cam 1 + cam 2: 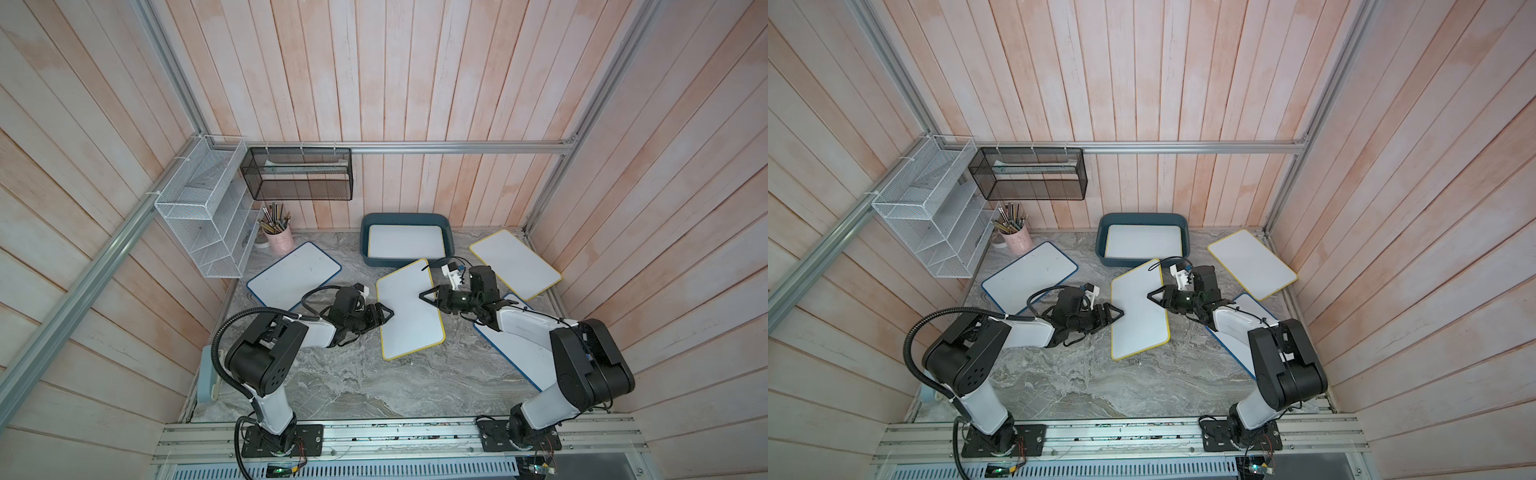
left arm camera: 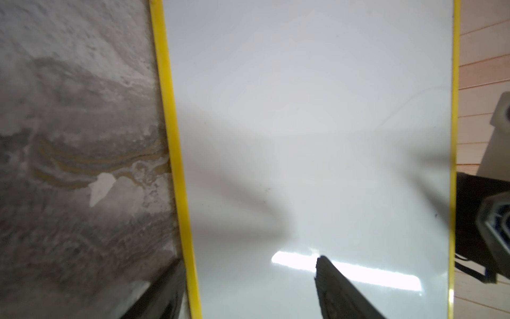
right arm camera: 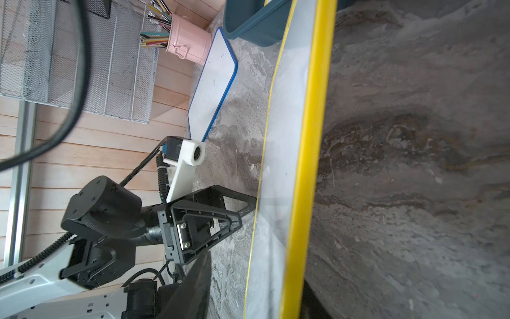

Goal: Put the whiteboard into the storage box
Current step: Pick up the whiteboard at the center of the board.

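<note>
The left arm (image 1: 313, 332) and the right arm (image 1: 525, 326) rise from the near edge of the table (image 1: 353, 382) and reach inward toward each other. The yellow-edged whiteboard (image 1: 411, 328) lies between them in the middle of the table, outside the box, with its long sides running near to far.

The left jaws stand wide apart at its left long edge and are released. In the left wrist view one finger (image 2: 339, 287) is over the white face. The other finger (image 2: 157, 292) shows just outside the yellow rim, its tip hidden behind it. The right jaws sit at the right long edge, with one finger (image 3: 193, 287) on the white side. Whether they pinch the board I cannot tell.

The right blue-edged board (image 1: 515, 357) lies flat, partly under the right arm. The left blue-edged board (image 1: 293, 270) lies flat beyond the left arm.

Farther back, the yellow-edged whiteboard's far corner overlaps the near wall of the storage box (image 1: 364, 239) in both top views. Whether it rests there I cannot tell. The box stands at the far edge of the table, and a white board (image 1: 406, 241) lies flat inside it. To its right a second yellow-edged board (image 1: 515, 264) lies flat.

At the far left stands a pink cup (image 1: 281, 241) of pencils. Above it a white wire basket (image 1: 203, 216) and a black mesh rack (image 1: 297, 174) hang on the walls.
</note>
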### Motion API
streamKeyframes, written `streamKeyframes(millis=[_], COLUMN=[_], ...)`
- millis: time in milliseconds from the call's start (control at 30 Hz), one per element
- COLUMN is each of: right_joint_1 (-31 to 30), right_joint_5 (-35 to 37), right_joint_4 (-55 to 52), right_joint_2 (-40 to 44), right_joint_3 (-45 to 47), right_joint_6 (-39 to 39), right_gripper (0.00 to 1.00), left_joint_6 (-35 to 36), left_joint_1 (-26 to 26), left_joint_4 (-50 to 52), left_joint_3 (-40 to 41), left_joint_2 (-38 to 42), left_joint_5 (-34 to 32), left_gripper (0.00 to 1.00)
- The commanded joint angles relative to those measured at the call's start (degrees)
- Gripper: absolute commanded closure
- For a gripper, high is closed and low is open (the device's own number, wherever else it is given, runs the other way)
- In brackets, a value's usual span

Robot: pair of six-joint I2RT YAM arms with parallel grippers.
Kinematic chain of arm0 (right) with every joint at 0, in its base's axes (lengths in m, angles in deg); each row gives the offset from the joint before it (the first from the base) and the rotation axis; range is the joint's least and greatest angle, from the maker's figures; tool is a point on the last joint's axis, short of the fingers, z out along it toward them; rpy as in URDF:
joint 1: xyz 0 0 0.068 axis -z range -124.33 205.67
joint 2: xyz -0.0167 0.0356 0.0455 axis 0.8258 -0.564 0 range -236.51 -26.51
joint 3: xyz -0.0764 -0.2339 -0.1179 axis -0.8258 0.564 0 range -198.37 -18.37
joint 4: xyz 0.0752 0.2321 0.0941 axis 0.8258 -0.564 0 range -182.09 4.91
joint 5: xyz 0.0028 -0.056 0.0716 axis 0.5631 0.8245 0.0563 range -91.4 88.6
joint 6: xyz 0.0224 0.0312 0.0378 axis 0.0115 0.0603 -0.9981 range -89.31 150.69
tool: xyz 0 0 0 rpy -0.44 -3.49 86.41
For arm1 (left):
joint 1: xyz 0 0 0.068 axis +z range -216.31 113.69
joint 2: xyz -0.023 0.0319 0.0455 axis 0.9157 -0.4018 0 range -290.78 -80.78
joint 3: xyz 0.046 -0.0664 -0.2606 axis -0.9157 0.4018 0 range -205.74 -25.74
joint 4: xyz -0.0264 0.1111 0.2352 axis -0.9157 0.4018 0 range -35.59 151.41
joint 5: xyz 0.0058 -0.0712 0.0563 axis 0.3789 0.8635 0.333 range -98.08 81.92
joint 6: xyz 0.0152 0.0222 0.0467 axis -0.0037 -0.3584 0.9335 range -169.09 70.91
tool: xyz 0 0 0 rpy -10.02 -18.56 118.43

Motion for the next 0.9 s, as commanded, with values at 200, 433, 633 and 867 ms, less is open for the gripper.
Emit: streamKeyframes(millis=[200, 433, 633, 867], right_joint_1=[1.72, 1.92, 2.53, 3.38], right_joint_5=[-3.15, -3.82, -3.62, -7.42], right_joint_4=[-4.41, -3.79, -5.64, -2.63], right_joint_2=[1.51, 0.67, 1.51, 1.78], right_joint_3=[-3.41, -4.0, -4.92, -4.51], right_joint_6=[3.91, 3.57, 4.62, 2.61], right_gripper=[0.69, 0.82, 0.92, 1.0], left_joint_6=[1.14, 1.15, 1.36, 0.77], left_joint_1=[0.1, 0.1, 0.52, 2.15], left_joint_4=[13.92, 13.49, 12.97, 9.82], left_joint_3=[2.28, 2.07, 2.87, 6.55], left_joint_2=[-3.01, -2.21, 1.15, 7.81], left_joint_5=[-2.02, -2.63, -5.52, -8.35], left_gripper=[0.23, 0.23, 0.23, 0.23])
